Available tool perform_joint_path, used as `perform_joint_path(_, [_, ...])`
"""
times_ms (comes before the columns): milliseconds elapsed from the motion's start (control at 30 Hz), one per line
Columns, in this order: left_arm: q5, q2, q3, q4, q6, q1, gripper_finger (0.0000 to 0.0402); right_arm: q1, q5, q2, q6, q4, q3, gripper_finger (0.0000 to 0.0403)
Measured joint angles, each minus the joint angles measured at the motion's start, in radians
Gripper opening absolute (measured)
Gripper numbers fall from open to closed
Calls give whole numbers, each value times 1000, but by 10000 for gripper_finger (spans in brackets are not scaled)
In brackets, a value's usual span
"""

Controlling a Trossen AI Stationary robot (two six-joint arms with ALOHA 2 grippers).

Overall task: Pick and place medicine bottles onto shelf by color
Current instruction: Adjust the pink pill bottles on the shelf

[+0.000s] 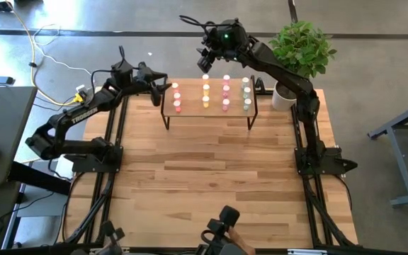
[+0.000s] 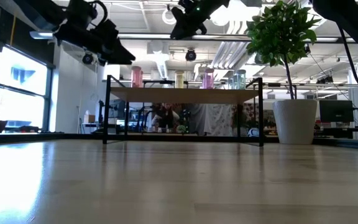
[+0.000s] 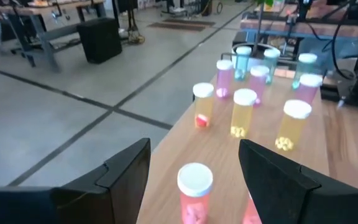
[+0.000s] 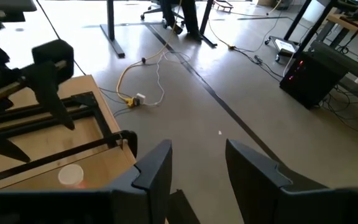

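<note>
All bottles point(image 1: 206, 93) seemingly stand colour-sorted on the shelf point(image 1: 190, 112), upper centre; left pincer point(image 1: 163, 80) and right pincer point(image 1: 205, 62) open, empty.

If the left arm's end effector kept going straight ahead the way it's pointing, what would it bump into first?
Probably the red-orange bottle, which stands right between the open fingers of the left end effector on the shelf. The yellow bottles stand farther along, though depth is hard to judge.

Industrial lab or workshop space: polished concrete floor point(image 4: 241, 118) with dark seams, exposed ceiling ducts point(image 2: 229, 53), loose cables point(image 4: 145, 74), black equipment case point(image 4: 312, 78), workbenches point(image 3: 48, 28) beyond, potted plant point(image 1: 299, 53) on the wooden robot table point(image 1: 211, 177).
</note>
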Motion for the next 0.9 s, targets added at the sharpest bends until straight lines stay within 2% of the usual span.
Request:
perform_joint_path(467, [7,87,0,1,68,-1,234,0,0,0,0,0,0,142])
perform_joint_path(633, [9,112,36,-9,71,-1,234,0,0,0,0,0,0,142])
perform_joint_path(900, [46,130,75,-104,86,-1,234,0,0,0,11,-3,0,142])
